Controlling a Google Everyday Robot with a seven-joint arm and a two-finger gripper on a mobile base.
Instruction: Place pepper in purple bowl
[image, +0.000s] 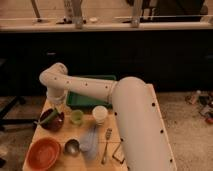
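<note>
The purple bowl (52, 121) stands at the left edge of the wooden table (130, 150). A green pepper (48, 118) lies across its rim and inside it. My gripper (56, 103) hangs at the end of the white arm (90, 90), just above the bowl's far right side and close over the pepper. The arm reaches in from the lower right and covers much of the table's right half.
A green tray (82, 99) stands behind the bowl. A green cup (76, 116) and a white cup (100, 115) stand mid-table. An orange bowl (42, 153), a metal cup (71, 146), a bluish cloth (89, 140) and a fork (105, 146) lie in front.
</note>
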